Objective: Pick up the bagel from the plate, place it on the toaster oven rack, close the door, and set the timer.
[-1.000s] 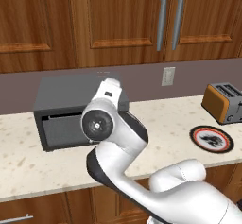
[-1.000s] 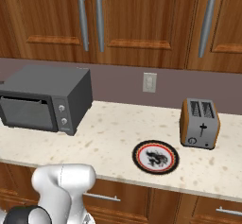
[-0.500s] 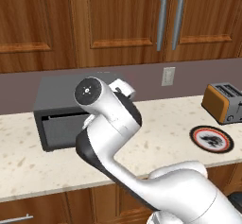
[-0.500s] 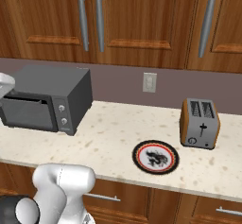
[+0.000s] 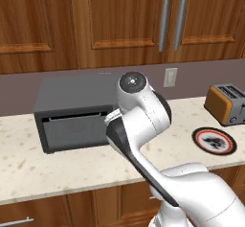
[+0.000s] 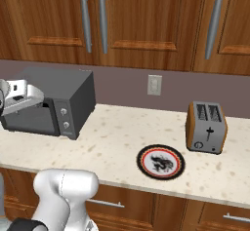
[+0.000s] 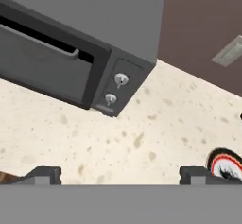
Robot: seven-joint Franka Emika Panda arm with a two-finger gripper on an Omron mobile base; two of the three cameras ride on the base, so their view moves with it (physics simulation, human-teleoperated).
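Observation:
The dark grey toaster oven stands at the counter's left end. Its door leans slightly ajar, with a dark gap under the top edge by the handle bar. Two round knobs sit on the side panel. The rack is hidden inside. The red-rimmed plate lies further right on the counter; the bagel is out of view. My gripper hangs open and empty above the counter in front of the oven, and my hand shows before the oven's face.
An orange slot toaster stands at the right, behind the plate. A wall outlet sits on the backsplash. Wooden cabinets hang above. My own arm covers the oven's right side in the left base view.
The arm has swung up and across, carrying the hand in front of the oven; it has come into the right base view from the left. The jaws stay open.

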